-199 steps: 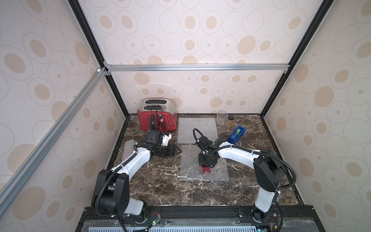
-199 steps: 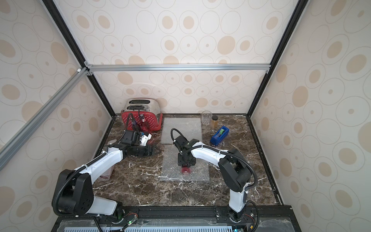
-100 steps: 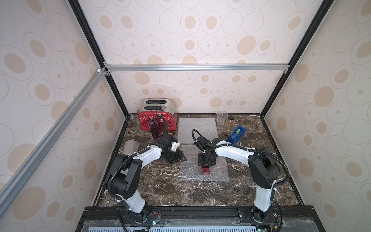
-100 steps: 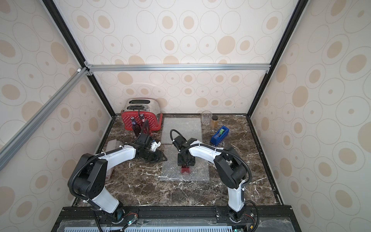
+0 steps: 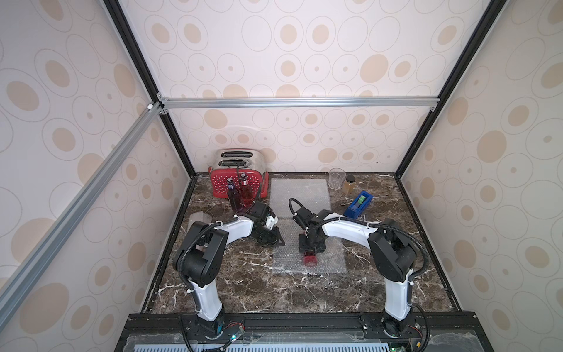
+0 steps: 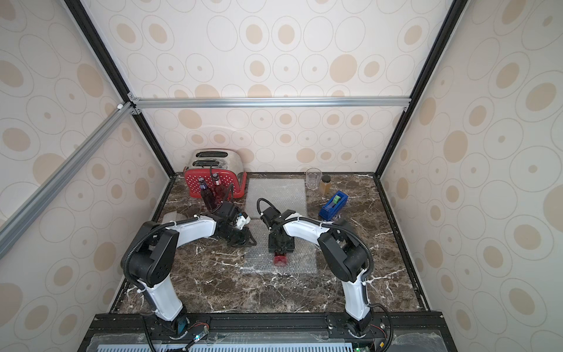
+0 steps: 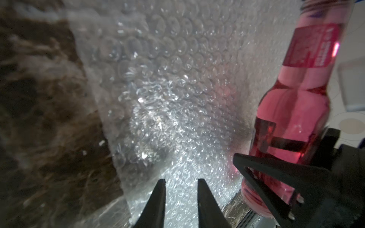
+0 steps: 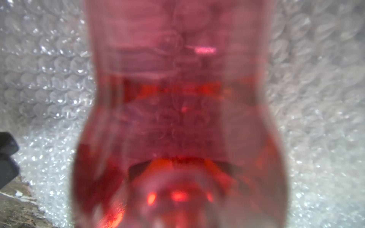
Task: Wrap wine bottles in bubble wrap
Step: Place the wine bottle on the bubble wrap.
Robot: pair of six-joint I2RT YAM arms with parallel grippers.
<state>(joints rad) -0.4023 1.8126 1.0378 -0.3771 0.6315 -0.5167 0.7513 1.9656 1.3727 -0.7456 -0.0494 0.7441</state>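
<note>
Right claw (image 5: 311, 247): clamped on pink bottle (image 5: 310, 261), steadied on bubble wrap (image 5: 332, 259) for rolling.
Left claw (image 7: 180, 183): narrowly parted at its edge, likely for folding.

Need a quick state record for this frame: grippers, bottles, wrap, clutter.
right gripper: shut on red bottle, on or just above front bubble wrap sheet
left gripper: at that sheet's left edge, jaws narrowly apart, grip unclear
spare sheet: flat, at back
waiting bottles: purple bottle, second red bottle, upright before toaster
clutter: glass, amber jar, tape dispenser
</note>
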